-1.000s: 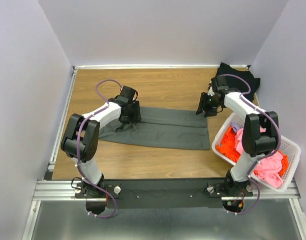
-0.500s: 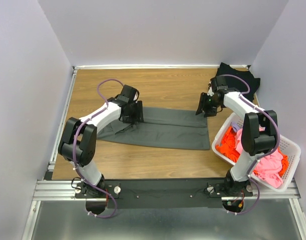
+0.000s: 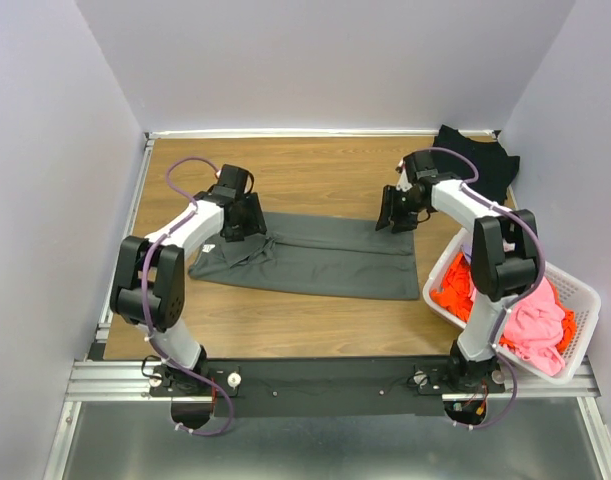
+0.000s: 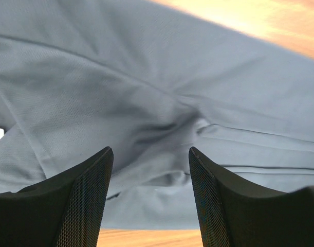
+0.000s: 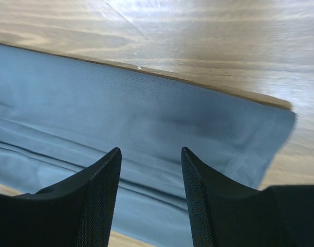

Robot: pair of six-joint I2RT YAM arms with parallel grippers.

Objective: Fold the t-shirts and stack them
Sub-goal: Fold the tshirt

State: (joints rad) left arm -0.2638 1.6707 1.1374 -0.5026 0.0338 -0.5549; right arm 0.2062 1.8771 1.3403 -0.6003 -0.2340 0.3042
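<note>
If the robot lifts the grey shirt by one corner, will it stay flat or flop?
Probably flop: the grey t-shirt is thin cloth, already wrinkled beside the left gripper. Likely light, since it lies in flat thin layers. Pushed, it would probably bunch up.

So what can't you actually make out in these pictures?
1. Top view: the right arm crosses the basket, so how many t-shirts it holds is hidden.
2. Top view: the black t-shirt is too dark to show folds.
3. Left wrist view: the dark grey t-shirt runs off both sides; whether the left gripper touches it is unclear.
</note>
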